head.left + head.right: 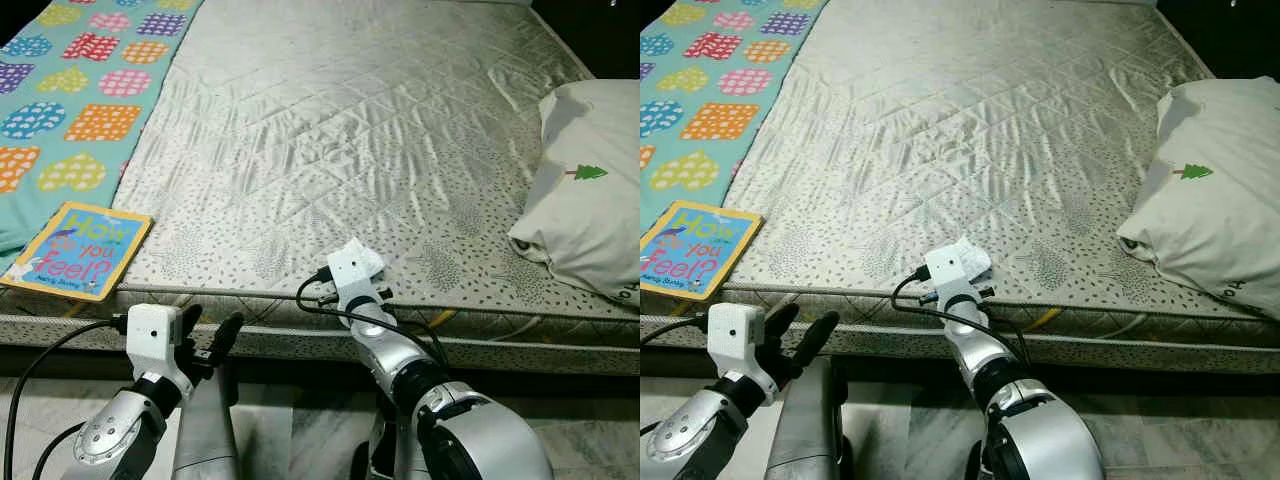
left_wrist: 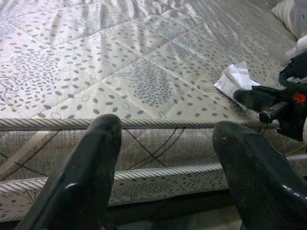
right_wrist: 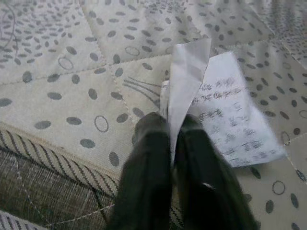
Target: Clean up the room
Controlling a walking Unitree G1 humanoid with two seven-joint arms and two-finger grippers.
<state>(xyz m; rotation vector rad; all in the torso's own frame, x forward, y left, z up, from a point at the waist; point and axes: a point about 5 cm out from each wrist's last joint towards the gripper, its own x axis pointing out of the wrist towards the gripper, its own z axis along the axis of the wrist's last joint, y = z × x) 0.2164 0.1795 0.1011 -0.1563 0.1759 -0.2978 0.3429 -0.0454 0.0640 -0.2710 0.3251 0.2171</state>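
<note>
A creased white slip of paper with printed text (image 3: 225, 110) lies on the grey patterned mattress (image 1: 330, 130) just inside its front edge. My right gripper (image 3: 169, 125) is shut on a folded-up corner of that paper, fingers pressed together. In the left wrist view the same paper (image 2: 235, 79) shows beside the right gripper's black fingers (image 2: 254, 98). My left gripper (image 1: 212, 325) is open and holds nothing; it hangs below and in front of the mattress edge, left of the right arm. A children's book (image 1: 78, 250) rests at the front left corner.
A teal blanket with coloured hearts (image 1: 70, 100) covers the mattress's left side. A white pillow with a small green tree (image 1: 585, 200) sits at the right edge. The mattress's front side wall (image 2: 158, 143) stands close before my left fingers. Pale floor lies below.
</note>
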